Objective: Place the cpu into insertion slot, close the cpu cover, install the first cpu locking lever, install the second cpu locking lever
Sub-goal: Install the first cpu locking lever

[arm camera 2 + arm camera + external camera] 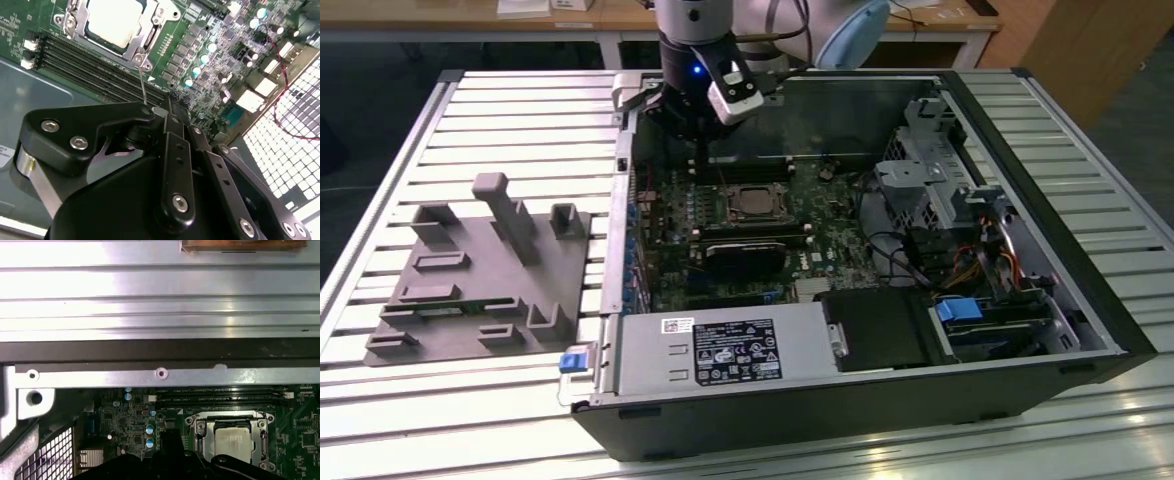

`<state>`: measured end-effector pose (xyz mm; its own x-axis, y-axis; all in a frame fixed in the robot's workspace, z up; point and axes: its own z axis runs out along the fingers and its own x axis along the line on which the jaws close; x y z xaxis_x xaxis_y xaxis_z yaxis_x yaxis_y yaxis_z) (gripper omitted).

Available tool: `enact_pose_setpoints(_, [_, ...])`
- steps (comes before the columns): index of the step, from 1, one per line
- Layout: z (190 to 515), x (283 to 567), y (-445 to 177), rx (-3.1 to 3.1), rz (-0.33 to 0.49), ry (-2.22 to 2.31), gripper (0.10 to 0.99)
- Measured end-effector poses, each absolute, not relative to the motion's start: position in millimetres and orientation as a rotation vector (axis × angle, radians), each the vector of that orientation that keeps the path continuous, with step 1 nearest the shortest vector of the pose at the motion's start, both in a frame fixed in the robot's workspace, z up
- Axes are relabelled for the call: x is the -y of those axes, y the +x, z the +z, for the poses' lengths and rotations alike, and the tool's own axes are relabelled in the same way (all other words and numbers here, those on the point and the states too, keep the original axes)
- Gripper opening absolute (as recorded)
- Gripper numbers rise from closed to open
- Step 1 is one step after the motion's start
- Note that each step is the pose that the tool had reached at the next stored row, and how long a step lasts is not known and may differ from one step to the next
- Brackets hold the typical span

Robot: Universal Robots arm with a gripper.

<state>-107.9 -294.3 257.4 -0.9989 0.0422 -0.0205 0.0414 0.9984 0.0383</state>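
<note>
The cpu (750, 203) sits flat in the insertion slot (67, 20) near the middle of the green board, its dull silver top facing up. The cpu cover (127, 50) lies folded down over it, so the chip shows through the square window; in the first wrist view the cpu (232, 444) looks framed by that silvery metal at the top, left and right, its lower edge hidden behind the pincer.

From one corner of the socket a thin wire locking lever (143, 85) sticks up toward the pincer's fingers. From here the pincer's fingers look pressed together. I can't tell whether the lever's end is nipped between them or not.

The pincer (703, 165) hangs just beside the socket, on the side toward the case's far wall and a little to the exterior view's left. It is over the long black memory slots (90, 70), which lie between it and the chip.

On the near side of the socket sits a larger black block (744, 255), and nearer again the grey power supply (707, 352). All of this is inside an open computer case (1067, 300) lying on its side on a slatted metal table (520, 120). A grey moulded holder (480, 270) rests on the table to the exterior view's left, well apart from the pincer.
</note>
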Motion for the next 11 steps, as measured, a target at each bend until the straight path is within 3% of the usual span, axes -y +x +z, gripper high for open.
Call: enact_pose_setpoints(11, [255, 289, -95, -3.12, 0.059, 0.065, 0.106])
